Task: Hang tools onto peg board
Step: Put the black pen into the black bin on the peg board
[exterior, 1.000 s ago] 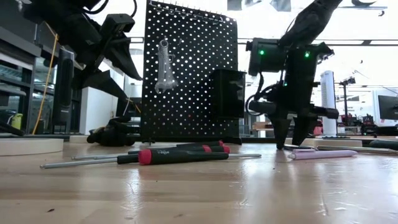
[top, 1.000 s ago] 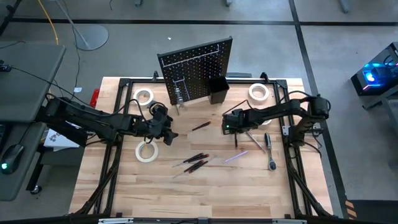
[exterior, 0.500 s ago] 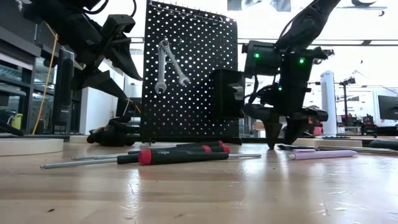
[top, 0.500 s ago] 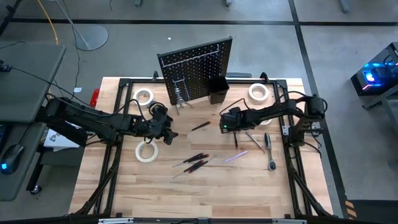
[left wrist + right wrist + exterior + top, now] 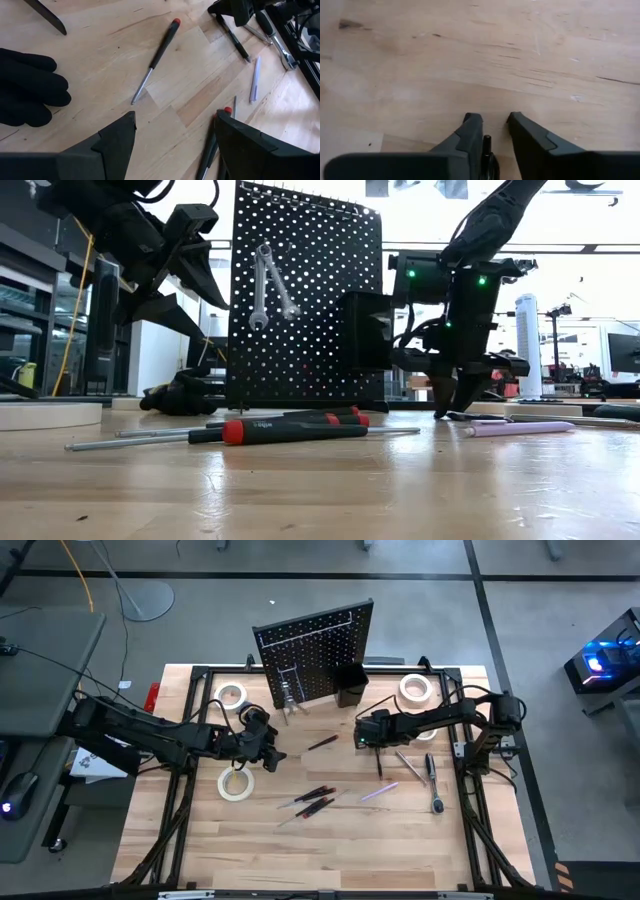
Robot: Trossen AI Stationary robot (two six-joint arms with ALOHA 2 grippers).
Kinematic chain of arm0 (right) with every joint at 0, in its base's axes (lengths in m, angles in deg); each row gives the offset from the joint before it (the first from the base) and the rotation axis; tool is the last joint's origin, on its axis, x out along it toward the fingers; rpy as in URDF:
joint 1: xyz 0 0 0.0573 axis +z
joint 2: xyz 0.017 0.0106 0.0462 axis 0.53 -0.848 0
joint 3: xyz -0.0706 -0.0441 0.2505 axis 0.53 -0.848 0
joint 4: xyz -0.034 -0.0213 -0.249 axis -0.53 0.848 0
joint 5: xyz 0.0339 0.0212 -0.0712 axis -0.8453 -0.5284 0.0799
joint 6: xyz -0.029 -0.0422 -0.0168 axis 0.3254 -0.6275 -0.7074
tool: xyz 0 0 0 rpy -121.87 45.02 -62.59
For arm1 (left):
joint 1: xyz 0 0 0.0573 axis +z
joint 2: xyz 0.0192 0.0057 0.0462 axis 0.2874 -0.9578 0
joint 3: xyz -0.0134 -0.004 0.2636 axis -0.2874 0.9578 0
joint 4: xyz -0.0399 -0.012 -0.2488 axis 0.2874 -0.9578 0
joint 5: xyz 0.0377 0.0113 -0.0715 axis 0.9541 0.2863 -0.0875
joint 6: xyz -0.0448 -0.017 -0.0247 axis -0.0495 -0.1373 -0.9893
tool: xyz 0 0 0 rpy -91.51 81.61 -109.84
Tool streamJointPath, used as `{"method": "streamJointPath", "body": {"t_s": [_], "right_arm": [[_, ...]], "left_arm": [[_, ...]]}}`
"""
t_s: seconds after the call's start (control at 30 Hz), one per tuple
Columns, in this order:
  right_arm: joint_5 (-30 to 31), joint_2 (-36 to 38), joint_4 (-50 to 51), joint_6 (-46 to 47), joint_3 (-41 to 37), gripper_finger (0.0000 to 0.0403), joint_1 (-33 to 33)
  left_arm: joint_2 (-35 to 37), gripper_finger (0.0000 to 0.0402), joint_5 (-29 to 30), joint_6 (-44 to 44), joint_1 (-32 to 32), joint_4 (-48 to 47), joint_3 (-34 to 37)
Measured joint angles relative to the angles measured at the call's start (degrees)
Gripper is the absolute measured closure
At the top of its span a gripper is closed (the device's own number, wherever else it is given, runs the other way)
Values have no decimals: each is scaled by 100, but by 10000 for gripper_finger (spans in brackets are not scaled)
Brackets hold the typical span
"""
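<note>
The black peg board (image 5: pixel 315 645) stands upright at the table's far side with a black bin (image 5: pixel 350 686) on its front. Two silver wrenches (image 5: pixel 268 285) hang on it, one tilted. My right gripper (image 5: pixel 365 735) points down close to the table in front of the bin. Its fingers stand narrowly apart on either side of the end of a black pen (image 5: pixel 487 145) that lies on the table (image 5: pixel 234 39). My left gripper (image 5: pixel 270 752) hovers partly open and empty above the table (image 5: pixel 172 145). A red-tipped screwdriver (image 5: pixel 322 742) lies between the grippers. My right gripper has one finger (image 5: pixel 472 132) close beside the black pen's end (image 5: pixel 486 140). I cannot tell whether it touches it. The fingers come from above and stand across the pen, which lies flat on the table.
Three white tape rolls lie at the far left (image 5: pixel 232 695), the left middle (image 5: pixel 237 785) and the far right (image 5: pixel 416 689). Red-handled screwdrivers (image 5: pixel 312 798), a purple tool (image 5: pixel 380 791), a silver wrench and a ratchet (image 5: pixel 436 790) lie on the table. A black lumpy object (image 5: pixel 27 85) sits near my left gripper.
My right gripper has moved low over the table toward its left and slightly toward the far edge, nearer the bin. On the peg board, where one wrench outline showed, two now show, one tilted aside.
</note>
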Motion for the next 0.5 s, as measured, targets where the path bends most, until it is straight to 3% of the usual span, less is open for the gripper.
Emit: {"method": "streamJointPath", "body": {"t_s": [0.27, 0.5], "right_arm": [[-31, 0, 140, 556, 34, 319, 238], [-698, -24, 609, 638, 358, 316, 289]], "left_arm": [[0, 151, -44, -8, -1, -2, 0], [0, 151, -89, -4, 0, -12, 2]]}}
